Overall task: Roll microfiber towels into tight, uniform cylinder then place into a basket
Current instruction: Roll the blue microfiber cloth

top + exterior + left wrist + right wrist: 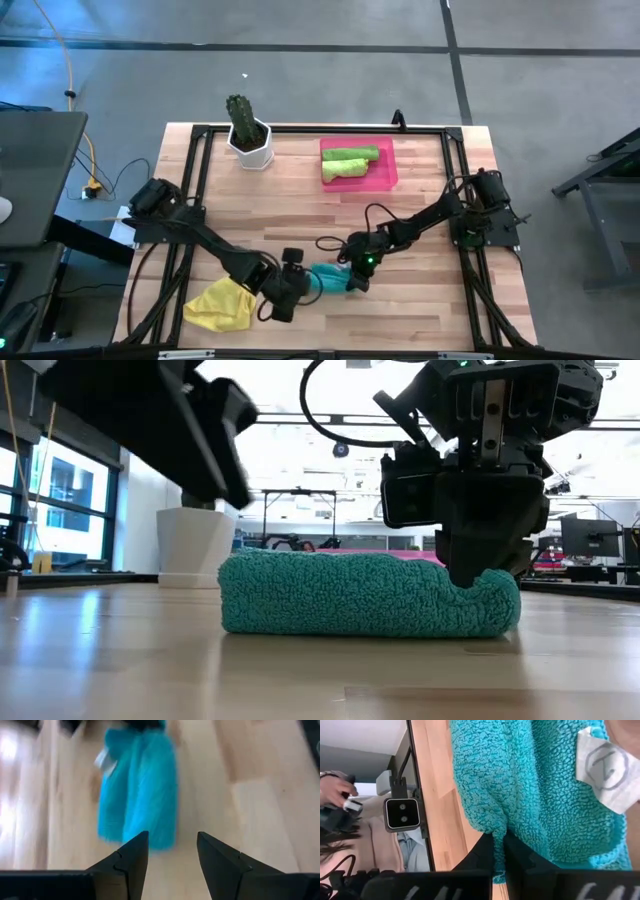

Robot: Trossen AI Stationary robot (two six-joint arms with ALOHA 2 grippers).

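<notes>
Teal towel (365,595) is right up front in the low view, a fat rolled lump lying flat on the worktop (420,215) near its front edge, about mid-width. Its white tag (605,767) shows in the right wrist view.

Right gripper (488,575) comes down at a slant onto the roll's right end, fingers pinched together with a fold of teal towel squeezed between them. That arm stretches in low from its base at the right edge, elbow bent, wrist tipped down over the towel.

Left gripper (300,290) sits just beside the roll's other end, fingers (131,857) part open and holding nothing, with the towel lying just past the tips. Left arm runs diagonally from its base at the left edge toward the front.

Yellow towel (220,305) is crumpled near the front left corner, partly under the left arm. Pink basket (385,180) is at the back edge, right of centre, with two green towels (350,163) rolled up inside. White cactus pot (250,148) stands at the back edge too, left of the basket.

A person's hand (337,790) shows off past the table in the right wrist view.
</notes>
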